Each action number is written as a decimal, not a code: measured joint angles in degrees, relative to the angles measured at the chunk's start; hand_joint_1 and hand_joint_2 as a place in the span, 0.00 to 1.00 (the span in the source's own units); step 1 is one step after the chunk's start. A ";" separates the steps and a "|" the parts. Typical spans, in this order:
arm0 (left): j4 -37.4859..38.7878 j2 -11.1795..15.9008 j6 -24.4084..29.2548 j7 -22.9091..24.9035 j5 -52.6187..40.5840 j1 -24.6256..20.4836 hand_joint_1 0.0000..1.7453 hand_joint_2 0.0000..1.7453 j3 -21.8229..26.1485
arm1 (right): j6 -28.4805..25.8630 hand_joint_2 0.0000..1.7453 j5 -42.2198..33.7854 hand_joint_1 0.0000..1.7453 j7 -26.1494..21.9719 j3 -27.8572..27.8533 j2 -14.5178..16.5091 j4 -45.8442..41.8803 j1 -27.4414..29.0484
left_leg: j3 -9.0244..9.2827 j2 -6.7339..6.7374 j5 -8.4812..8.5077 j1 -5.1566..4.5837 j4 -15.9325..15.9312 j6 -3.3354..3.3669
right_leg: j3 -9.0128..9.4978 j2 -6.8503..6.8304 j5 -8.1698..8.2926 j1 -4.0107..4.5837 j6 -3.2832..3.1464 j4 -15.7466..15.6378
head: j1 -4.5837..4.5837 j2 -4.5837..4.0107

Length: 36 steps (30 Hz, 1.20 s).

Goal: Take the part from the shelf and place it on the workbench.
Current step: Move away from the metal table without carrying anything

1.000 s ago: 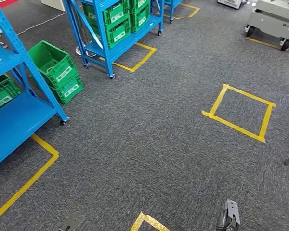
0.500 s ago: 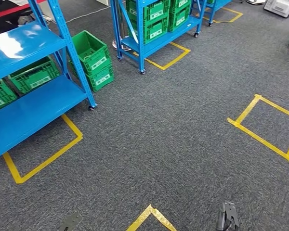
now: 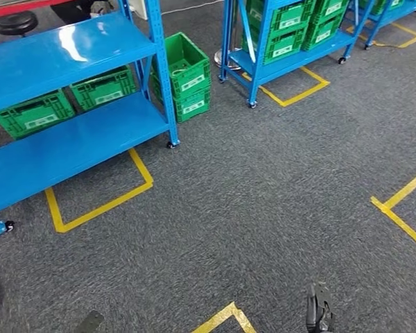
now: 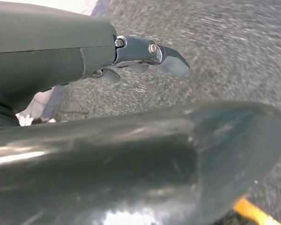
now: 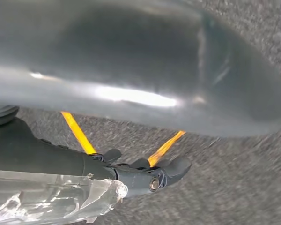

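A blue wheeled shelf stands at the far left, with green crates on the floor behind its lower deck. Both my arms hang down over the grey carpet. The tip of my left hand shows at the bottom edge, and my right hand hangs at the bottom right. In the left wrist view my left hand has straight fingers and holds nothing. My right hand also has straight fingers. Crumpled clear plastic lies along its underside; the fingers do not curl around it.
Two stacked green crates sit beside the shelf's post. A second blue shelf loaded with green crates stands farther back. Yellow tape outlines mark the carpet, with more tape at the right. A black stool stands behind the near shelf.
The camera has swung left: the shelves, crates and tape marks all slid right and the near shelf now shows more fully. Both hands still hang low.
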 joint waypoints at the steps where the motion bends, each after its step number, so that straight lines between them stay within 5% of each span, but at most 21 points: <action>1: 0.01 -0.04 0.40 0.06 0.04 -0.03 0.00 0.00 0.34 | 0.19 0.00 0.13 0.00 -0.15 0.19 0.00 0.00 0.00 | 0.56 -0.75 -0.31 0.19 -0.09 0.37 | -2.09 1.72 0.27 -0.18 0.25 3.17 | 0.09 0.01; 3: 0.02 -0.14 0.99 0.23 0.18 -0.11 0.00 0.00 0.89 | 0.52 0.00 0.47 0.00 -0.39 0.43 -0.06 0.02 0.55 | 1.70 -2.34 -1.28 0.48 -0.20 0.81 | -8.08 4.73 -1.10 -0.50 0.67 10.85 | 0.31 0.01; 4: 0.02 -0.21 1.15 0.28 0.29 -0.08 0.00 0.00 1.17 | 0.66 0.00 0.69 0.00 -0.47 0.51 -0.14 0.02 0.99 | 2.47 -3.34 -1.97 0.59 -0.21 0.88 | -10.91 5.14 -3.06 -0.57 0.88 13.59 | 0.37 0.01; 6: 0.02 -0.38 1.30 0.26 0.50 0.25 0.00 0.00 1.75 | 0.82 0.00 1.11 0.00 -0.65 0.67 -0.39 0.03 1.80 | 4.56 -5.42 -3.62 0.87 -0.23 0.72 | -14.69 5.27 -7.31 -0.63 1.31 14.53 | 0.45 0.01; 7: 0.02 -0.48 1.34 0.21 0.54 0.44 0.00 0.00 2.00 | 0.89 0.00 1.30 0.00 -0.73 0.77 -0.53 0.03 2.07 | 5.83 -6.43 -4.58 1.08 -0.23 0.54 | -15.51 5.38 -7.89 -0.67 1.48 12.74 | 0.45 0.01; 8: 0.03 -0.56 1.39 0.17 0.55 0.58 0.00 0.00 2.20 | 0.95 0.00 1.46 0.00 -0.81 0.86 -0.68 0.03 2.28 | 7.09 -7.33 -5.60 1.29 -0.24 0.29 | -15.83 5.79 -6.23 -0.80 1.71 9.90 | 0.48 0.01; 11: 0.13 -0.69 1.63 -0.06 0.60 0.72 0.00 0.00 2.85 | 1.23 0.00 1.86 0.00 -1.04 1.00 -1.11 0.16 3.06 | 9.73 -9.65 -8.74 1.59 -0.50 -0.69 | -15.89 8.37 6.99 -1.44 1.71 0.61 | 0.98 -0.01; 12: 0.16 -0.72 1.69 -0.26 0.64 0.78 0.00 0.00 3.05 | 1.36 0.00 1.98 0.00 -1.15 1.08 -1.25 0.18 3.20 | 10.38 -10.18 -9.18 1.61 -0.76 -1.10 | -15.62 8.72 9.64 -1.50 1.24 -0.78 | 1.13 0.00; 14: 0.17 -0.80 1.68 -0.70 0.72 0.81 0.00 0.00 3.28 | 1.73 0.00 2.16 0.00 -1.45 1.40 -1.43 0.09 3.08 | 10.48 -10.29 -8.17 1.62 0.36 -1.81 | -14.15 8.00 9.89 -1.36 0.03 -1.10 | 0.97 0.02; 17: 0.17 -0.98 1.86 -1.14 0.72 0.43 0.00 0.00 3.43 | 2.25 0.00 2.41 0.00 -1.90 1.77 -1.69 0.05 3.48 | 4.23 -5.22 -4.91 1.17 10.62 -2.46 | -11.05 6.30 8.15 -1.24 -1.17 -1.85 | 0.30 0.01; 19: 0.17 -1.06 2.09 -1.51 0.73 0.41 0.00 0.00 3.61 | 2.71 0.00 2.54 0.00 -2.23 1.85 -2.02 0.05 4.16 | -1.28 -2.87 -8.59 0.79 15.70 -2.50 | -8.23 4.96 6.14 -0.90 -1.53 -2.59 | 0.07 0.01; 21: 0.20 -1.13 2.15 -1.87 0.72 0.79 0.00 0.00 3.77 | 3.18 0.00 2.59 0.00 -2.75 1.87 -2.24 0.05 4.83 | -4.88 -2.60 -14.70 0.41 16.00 -2.09 | -4.89 3.74 3.95 -0.56 -1.79 -3.28 | -0.04 0.02; 22: 0.23 -1.15 2.13 -2.01 0.71 1.00 0.00 0.00 3.82 | 3.41 0.00 2.60 0.00 -3.06 1.87 -2.31 0.05 5.13 | -5.95 -2.51 -16.07 0.17 14.73 -1.68 | -3.08 3.11 2.77 -0.41 -1.89 -3.54 | -0.14 0.02; 23: 0.27 -1.17 2.13 -2.15 0.70 1.15 0.00 0.00 3.89 | 3.63 0.00 2.63 0.00 -3.37 1.87 -2.34 0.05 5.37 | -6.64 -2.14 -15.10 -0.14 12.69 -1.13 | -1.35 2.46 1.53 -0.26 -1.92 -3.76 | -0.18 0.01; 26: 0.48 -1.21 2.24 -2.68 0.76 1.57 0.00 0.00 4.43 | 4.46 0.00 3.00 0.00 -3.78 1.93 -2.62 0.14 6.26 | -7.51 2.26 -0.14 -1.56 3.98 0.66 | 2.98 0.55 -2.48 0.39 -1.61 -4.34 | -0.33 0.01; 27: 0.52 -1.25 2.30 -2.83 0.84 1.60 0.00 0.00 4.61 | 4.72 0.00 3.17 0.00 -3.77 1.99 -2.84 0.11 6.55 | -7.37 3.11 3.34 -1.74 2.22 0.90 | 4.67 -0.06 -3.50 0.63 -1.41 -4.49 | -0.29 0.01; 29: 0.54 -1.37 2.39 -2.97 1.01 1.22 0.00 0.00 4.79 | 5.07 0.00 3.56 0.00 -3.76 2.24 -3.36 -0.10 6.54 | -6.12 1.82 3.65 -1.45 1.55 0.99 | 6.39 -0.64 -3.69 0.84 -0.84 -3.27 | -0.05 0.01; 30: 0.53 -1.42 2.45 -3.00 1.07 0.95 0.00 0.00 4.86 | 5.17 0.00 3.75 0.00 -3.80 2.40 -3.54 -0.21 6.36 | -5.26 0.86 3.05 -1.20 1.44 1.16 | 5.76 0.16 -2.58 0.76 -0.53 -0.77 | 0.11 0.00; 32: 0.52 -1.45 2.57 -3.00 1.10 0.48 0.00 0.00 5.07 | 5.27 0.00 3.98 0.00 -3.86 2.71 -3.81 -0.30 6.04 | -3.29 -0.79 1.99 -0.84 1.35 1.64 | 0.64 2.97 -0.80 0.46 -0.03 7.31 | 0.27 0.01; 34: 0.53 -1.47 2.60 -2.99 1.20 0.37 0.00 0.00 5.31 | 5.30 0.00 4.10 0.00 -3.78 2.92 -3.98 -0.29 6.44 | -1.21 -2.52 0.30 -0.59 1.08 1.92 | -5.15 4.92 -3.46 0.23 0.24 13.84 | 0.47 0.01; 36: 0.54 -1.48 2.56 -2.98 1.41 0.60 0.00 0.00 5.63 | 5.30 0.00 4.19 0.00 -3.68 3.03 -4.11 -0.28 7.09 | 1.39 -4.64 -1.69 -0.29 0.82 1.86 | -9.73 5.20 -9.60 0.07 0.55 14.81 | 0.69 0.01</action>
